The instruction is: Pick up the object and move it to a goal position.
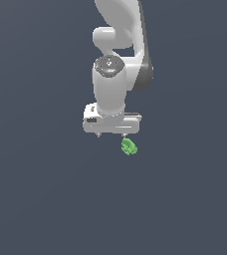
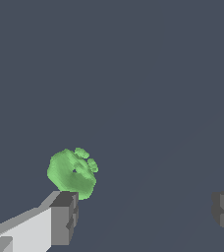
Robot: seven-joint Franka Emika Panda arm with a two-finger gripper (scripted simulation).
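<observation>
Hovering over the floor, the gripper [image 1: 111, 134] has jaws spread wide, nothing between them. The object [image 1: 129, 146] sits just beside one finger [image 2: 64, 216], off to the exterior view's right, not centred. Risk: descending w/o re-centring, that finger lands on it or knocks it away.

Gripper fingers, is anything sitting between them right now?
No. In the wrist view the gap between the fingers is bare floor; the green blob sits beside one fingertip.

I see flat, even, fairly dim light on a plain dark slate background. No cast shadows, glare or blur (edges stay crisp, undistorted). The white arm [image 1: 110, 84] shades softly toward its right side.
</observation>
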